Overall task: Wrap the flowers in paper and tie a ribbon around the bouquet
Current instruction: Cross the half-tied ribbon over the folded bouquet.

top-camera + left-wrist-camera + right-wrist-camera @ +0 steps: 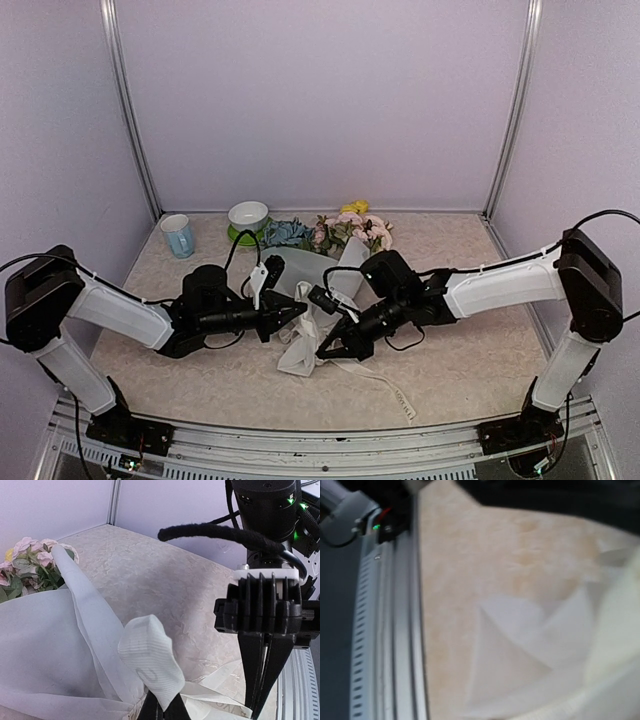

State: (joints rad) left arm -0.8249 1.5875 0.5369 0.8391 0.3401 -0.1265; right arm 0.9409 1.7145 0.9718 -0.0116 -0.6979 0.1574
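- You are in the tying step. The bouquet (318,275) lies mid-worktop (470,340) already in its cone of paper (45,640). The flowers (350,228) point to the far wall and the narrow stem end points toward the arms.
- The left gripper (295,313) has its jaws clamped on the ribbon (147,662). In the left wrist view a folded loop of it stands up out of the jaws, just beside the paper's stem end.
- The right gripper (257,700) has its jaws together, tips at the ribbon strands above the worktop. You cannot tell from these views whether a strand is pinched between them, and the right wrist view is too blurred to help.
- The ribbon's free tail (395,395) trails off toward the near edge, loose. No finished knot is visible, so I judge the tie to be under way rather than done.
- Next move, as I read it:
  - Confirm the right jaws really have a strand.
  - Then draw the two ends apart to cinch the ribbon round the stem end.
  - Pull gently, since the thin paper could crumple or the bouquet could slide.
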